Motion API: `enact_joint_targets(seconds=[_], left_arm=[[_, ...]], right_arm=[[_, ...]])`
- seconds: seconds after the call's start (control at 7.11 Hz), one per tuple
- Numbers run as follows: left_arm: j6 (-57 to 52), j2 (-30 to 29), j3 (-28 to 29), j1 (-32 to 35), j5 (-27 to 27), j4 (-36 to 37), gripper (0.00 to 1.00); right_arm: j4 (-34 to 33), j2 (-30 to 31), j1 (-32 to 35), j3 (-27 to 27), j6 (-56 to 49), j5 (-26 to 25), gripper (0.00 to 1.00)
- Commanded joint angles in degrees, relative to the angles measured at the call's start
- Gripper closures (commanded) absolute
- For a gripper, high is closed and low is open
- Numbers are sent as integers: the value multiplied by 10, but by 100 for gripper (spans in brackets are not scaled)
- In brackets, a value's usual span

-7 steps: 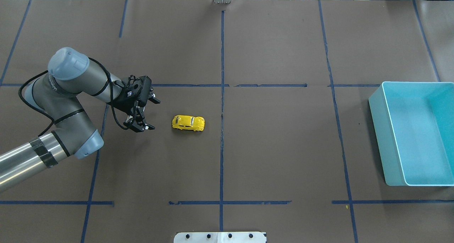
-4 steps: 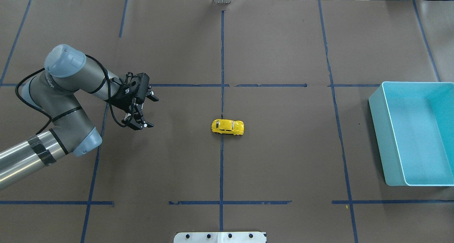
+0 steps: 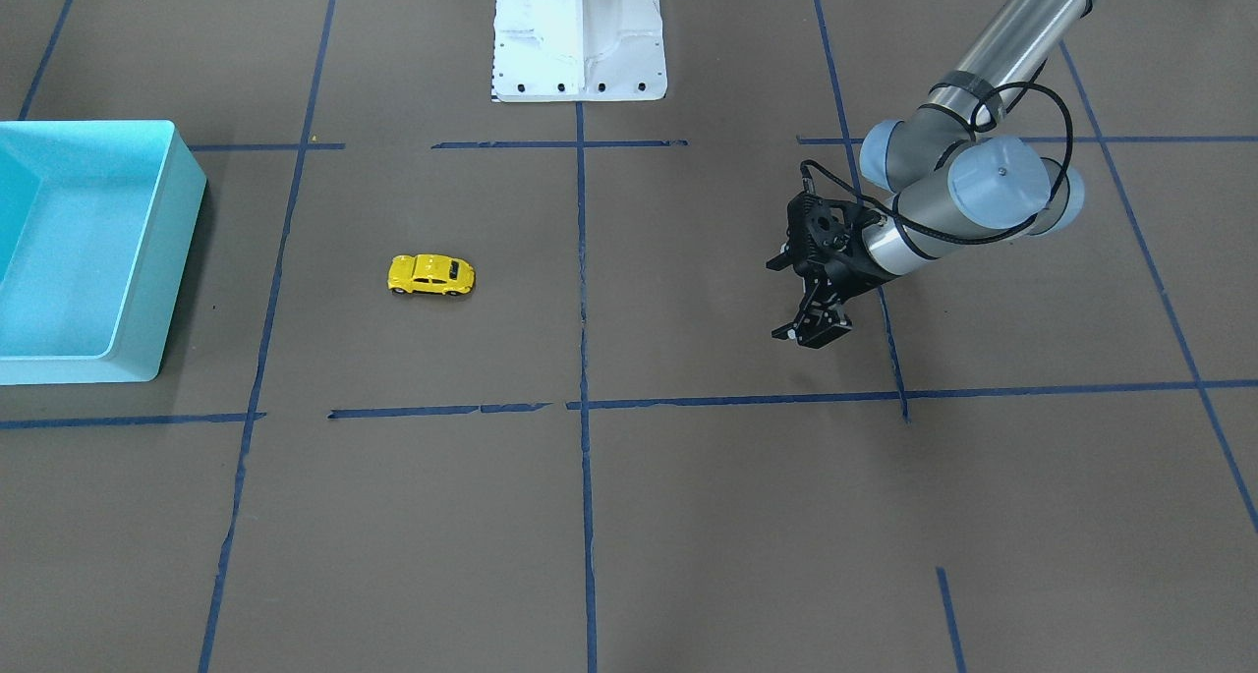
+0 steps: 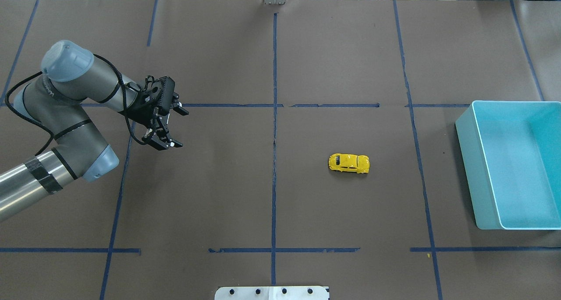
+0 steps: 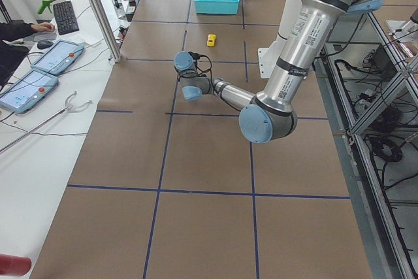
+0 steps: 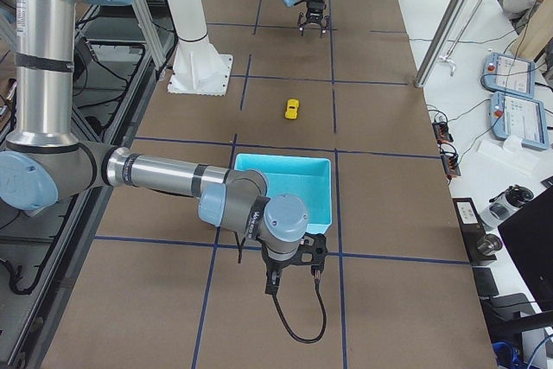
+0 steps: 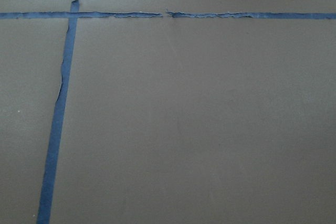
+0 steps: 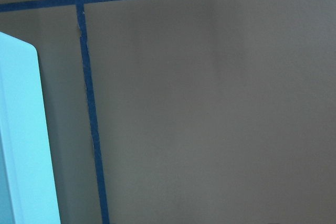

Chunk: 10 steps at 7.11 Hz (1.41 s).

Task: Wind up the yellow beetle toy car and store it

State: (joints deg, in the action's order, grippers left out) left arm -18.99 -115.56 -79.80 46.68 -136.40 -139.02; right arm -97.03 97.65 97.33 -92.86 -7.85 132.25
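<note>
Black fingers spread wide: my left end effector (image 4: pixel 180 129) hangs over the left half of the worktop (image 4: pixel 219 203), open and empty, touching nothing. Its wrist view shows only brown paper and blue tape.

Farther out, past the centre tape line (image 4: pixel 274 138), the car (image 4: pixel 349 163) sits on its wheels in the right half, free of any grip. It is well apart from my left end effector and much nearer the bin (image 4: pixel 466 168), though not touching it. Its long axis runs left to right across the worktop, roughly along the line from my left end effector to the bin, so a grasp across its flanks would need fingers set fore and aft of that line.

Farther still, beyond the bin's outer end, is my right end effector (image 6: pixel 294 276). It shows only in the side view, wide open. Its wrist view catches a corner of the bin and bare paper, with no car.

I judge the car to be in the right arm's territory. That arm must reach back past the bin to get it, while my left arm would have to cross the centre line.
</note>
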Motion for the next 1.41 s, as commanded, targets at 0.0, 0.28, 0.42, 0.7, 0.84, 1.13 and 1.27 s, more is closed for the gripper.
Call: enact_joint_targets(seconds=[0.0, 0.28, 0.42, 0.7, 0.84, 1.13, 1.27], left_arm=[[0, -2, -16, 49, -31, 67, 0], [0, -4, -60, 69, -25, 177, 0], [-3, -4, -81, 73, -11, 223, 0], [-3, -3, -104, 80, 1, 291, 0], [-5, -3, -146, 80, 42, 377, 0], [-2, -18, -234, 78, 152, 600, 0], [2, -25, -243, 88, 176, 648, 0]], right_arm=[[0, 0, 1, 0, -1, 0, 0], [0, 0, 1, -2, 0, 0, 0], [0, 0, 1, -3, -1, 0, 0], [0, 0, 1, -4, -2, 0, 0], [0, 0, 1, -4, -2, 0, 0], [0, 0, 1, -5, -1, 0, 0], [0, -1, 1, -3, -1, 0, 0]])
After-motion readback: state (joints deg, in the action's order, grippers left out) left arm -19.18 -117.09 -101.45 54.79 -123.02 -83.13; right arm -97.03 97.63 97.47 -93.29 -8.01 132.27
